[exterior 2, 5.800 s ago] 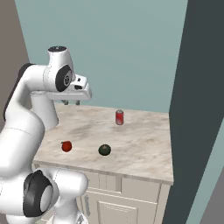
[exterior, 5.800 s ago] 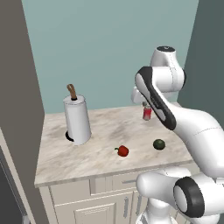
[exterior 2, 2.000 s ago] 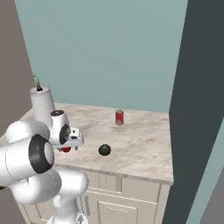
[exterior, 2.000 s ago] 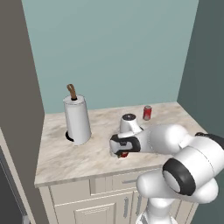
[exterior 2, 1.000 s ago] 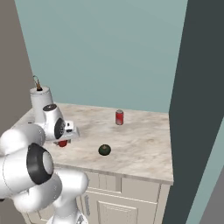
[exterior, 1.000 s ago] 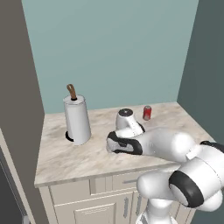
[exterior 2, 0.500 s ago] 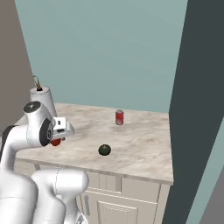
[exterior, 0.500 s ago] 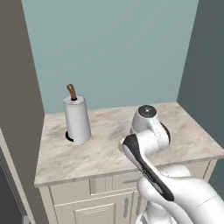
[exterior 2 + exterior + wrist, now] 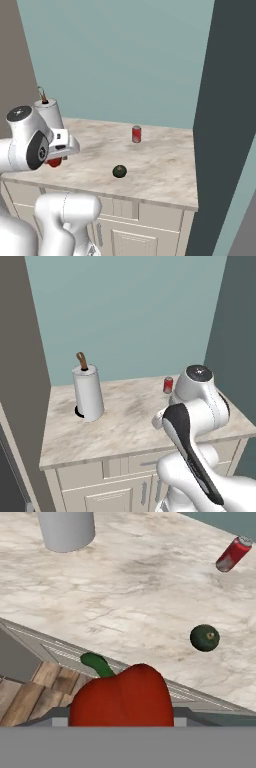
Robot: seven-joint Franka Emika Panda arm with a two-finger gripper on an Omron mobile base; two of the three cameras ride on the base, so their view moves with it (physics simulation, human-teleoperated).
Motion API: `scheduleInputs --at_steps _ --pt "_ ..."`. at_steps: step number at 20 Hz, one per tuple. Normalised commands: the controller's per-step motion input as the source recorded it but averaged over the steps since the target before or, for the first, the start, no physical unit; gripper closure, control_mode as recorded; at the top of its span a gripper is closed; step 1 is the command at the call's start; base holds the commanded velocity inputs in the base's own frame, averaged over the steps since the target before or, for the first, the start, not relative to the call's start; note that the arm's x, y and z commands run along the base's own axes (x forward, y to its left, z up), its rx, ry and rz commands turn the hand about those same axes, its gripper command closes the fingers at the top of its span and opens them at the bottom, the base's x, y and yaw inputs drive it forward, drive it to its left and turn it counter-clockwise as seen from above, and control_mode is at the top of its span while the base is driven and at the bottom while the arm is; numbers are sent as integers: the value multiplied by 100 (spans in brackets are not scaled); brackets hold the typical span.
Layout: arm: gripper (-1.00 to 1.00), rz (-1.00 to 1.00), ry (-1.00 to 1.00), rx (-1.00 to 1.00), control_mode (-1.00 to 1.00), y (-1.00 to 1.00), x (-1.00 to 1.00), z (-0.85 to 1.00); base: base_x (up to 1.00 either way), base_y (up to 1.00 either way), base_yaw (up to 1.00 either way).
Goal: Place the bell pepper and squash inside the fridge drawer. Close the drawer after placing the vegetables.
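The gripper (image 9: pixel 56 159) is clenched on the bell pepper (image 9: pixel 121 696), a glossy red lump with a curved green stem that sits right against the lens in the hand view and shows as a small red patch under the white hand in the right base view. There the pepper hangs just above the near left part of the counter (image 9: pixel 160 165), close to its front edge. The squash (image 9: pixel 119 171) lies loose on the marble, a small round dark green ball with a pale spot at its top, well apart from the pepper and toward the middle of the counter's front. Behind it, near the wall, stands a red soda can (image 9: pixel 136 134), a smooth cylinder with a silvery top. At the left end a paper towel roll (image 9: pixel 88 392) stands upright, a plain white cylinder on a dark base with a brown loop sticking out of the top. The counter is pale veined stone over cream cabinet fronts (image 9: pixel 120 491) with panelled doors. The wall behind is flat teal, with a dark grey panel (image 9: pixel 225 110) rising at the right. In the hand view, wooden floor planks (image 9: pixel 30 694) show below the counter edge.
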Motion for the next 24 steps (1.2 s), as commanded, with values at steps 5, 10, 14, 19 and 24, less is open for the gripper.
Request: scheduleInputs --at_steps 5,10,14,19,24 --pt "100 0 0 0 -100 0 0 6 0 0 0" --pt "100 0 0 0 -100 0 1 -1 0 0 0" --pt "100 0 -1 0 -100 0 -19 -11 0 0 0" --pt "100 0 0 0 100 0 0 0 -98 0 0" --pt "100 0 0 0 100 0 0 0 -100 42 0"
